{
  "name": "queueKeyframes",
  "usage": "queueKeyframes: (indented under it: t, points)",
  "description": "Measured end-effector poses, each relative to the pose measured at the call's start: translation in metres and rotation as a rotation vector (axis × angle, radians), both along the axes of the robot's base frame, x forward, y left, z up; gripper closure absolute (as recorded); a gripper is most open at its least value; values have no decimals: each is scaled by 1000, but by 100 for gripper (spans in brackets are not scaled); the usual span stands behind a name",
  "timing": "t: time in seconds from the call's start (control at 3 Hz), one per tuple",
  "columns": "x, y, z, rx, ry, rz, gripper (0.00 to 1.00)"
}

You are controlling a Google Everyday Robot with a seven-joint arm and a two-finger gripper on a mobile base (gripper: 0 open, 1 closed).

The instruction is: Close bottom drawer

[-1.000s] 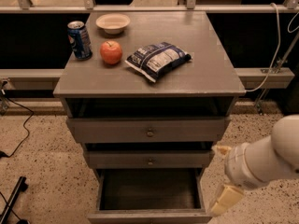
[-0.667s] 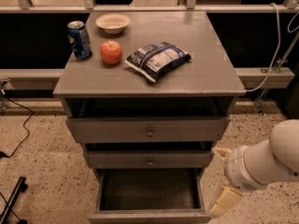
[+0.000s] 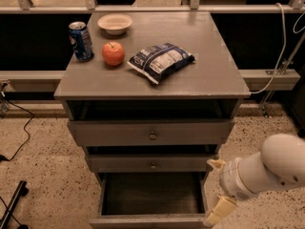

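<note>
The bottom drawer (image 3: 151, 195) of the grey cabinet is pulled out, its dark plain inside showing. Its front (image 3: 147, 221) lies at the lower edge of the view and its knob is out of view. My gripper (image 3: 217, 188) is at the lower right, just beside the drawer's right side. Its cream fingers (image 3: 219, 211) are spread apart and hold nothing. The middle drawer (image 3: 152, 163) and the top drawer (image 3: 152, 133) stand slightly out.
On the cabinet top (image 3: 214, 70) are a blue soda can (image 3: 81, 41), a white bowl (image 3: 115, 23), a red apple (image 3: 113, 53) and a blue-white snack bag (image 3: 159, 61). Speckled floor (image 3: 43, 175) lies around the cabinet, with cables at left and right.
My gripper has moved slightly down and to the left, closer to the bottom drawer's right side. The drawers and the things on top have not moved.
</note>
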State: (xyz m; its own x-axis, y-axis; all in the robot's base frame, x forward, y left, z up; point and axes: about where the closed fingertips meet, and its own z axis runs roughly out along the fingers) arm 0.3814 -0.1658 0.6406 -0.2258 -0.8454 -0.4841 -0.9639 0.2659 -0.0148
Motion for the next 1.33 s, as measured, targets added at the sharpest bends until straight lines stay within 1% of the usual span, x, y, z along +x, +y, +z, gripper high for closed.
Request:
queueKeyframes:
  t: [0.33, 0.67, 1.0, 1.33]
  points:
    - [10, 3, -62, 219, -123, -73, 0]
    - [8, 0, -96, 336, -230, -78, 0]
    - [-3, 10, -125, 384, -230, -44, 0]
    - [8, 21, -162, 424, -192, -5, 0]
